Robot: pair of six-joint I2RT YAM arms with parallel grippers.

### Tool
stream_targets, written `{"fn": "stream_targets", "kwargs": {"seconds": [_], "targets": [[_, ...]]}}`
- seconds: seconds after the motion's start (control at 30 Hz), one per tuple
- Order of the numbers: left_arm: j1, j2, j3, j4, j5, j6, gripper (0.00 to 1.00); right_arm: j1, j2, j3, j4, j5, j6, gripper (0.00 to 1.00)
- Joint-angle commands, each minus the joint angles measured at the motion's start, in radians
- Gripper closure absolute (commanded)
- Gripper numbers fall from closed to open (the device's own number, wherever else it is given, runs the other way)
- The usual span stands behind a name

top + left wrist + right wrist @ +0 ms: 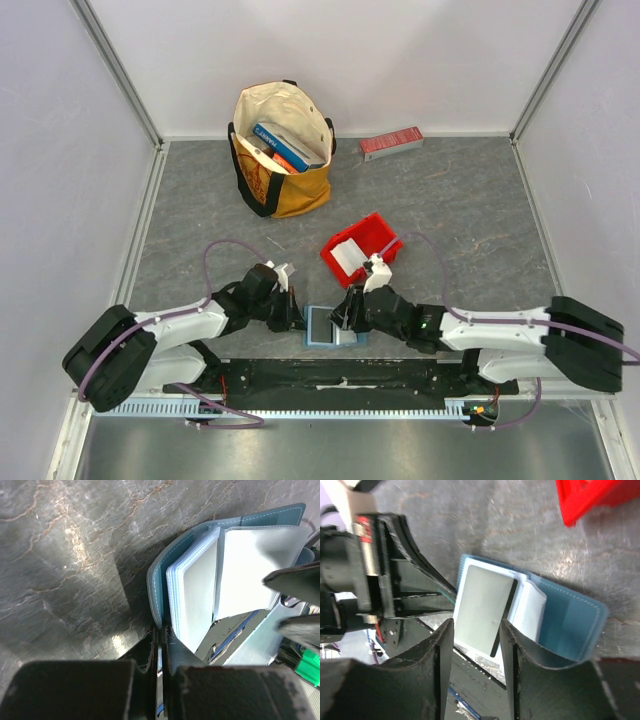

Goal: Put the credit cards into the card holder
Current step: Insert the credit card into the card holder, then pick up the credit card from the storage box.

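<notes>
While left jaws pinch the holder's [156,587] cover and right jaws hover empty just over its sleeves, I flag: tilted card may snag, dragging holder from left grip.

We see the teal card holder [322,327] lying open at six o'clock, its sleeves showing.

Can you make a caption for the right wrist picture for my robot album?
Right claw hovers empty over the open teal card holder, left claw gripping its edge.
</notes>
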Motion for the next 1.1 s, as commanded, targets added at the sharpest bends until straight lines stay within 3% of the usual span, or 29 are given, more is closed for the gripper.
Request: {"fn": "stream_targets", "kwargs": {"seconds": [0.0, 0.1, 0.3, 0.73, 1.07], "targets": [[-0.004, -0.059, 0.029, -0.085, -0.026, 0.044, 0.98, -0.019, -0.16, 0.072, -0.15, 0.1, -0.127, 0.49], [-0.004, -0.082, 0.046, -0.115, -0.028, 0.049, 0.98, -0.049, -0.243, 0.115, -0.248, 0.126, -0.199, 0.45], [-0.005, -0.087, 0.074, -0.135, -0.025, 0.053, 0.98, -0.161, -0.242, 0.251, -0.425, 0.15, -0.349, 0.26], [-0.004, -0.084, 0.097, -0.159, -0.026, 0.066, 0.98, -0.5, 0.101, 0.527, -0.451, -0.254, -0.625, 0.14], [-0.004, -0.079, 0.126, -0.178, -0.021, 0.072, 0.98, -0.614, 0.328, 0.645, -0.431, -0.446, -0.713, 0.09]]}}
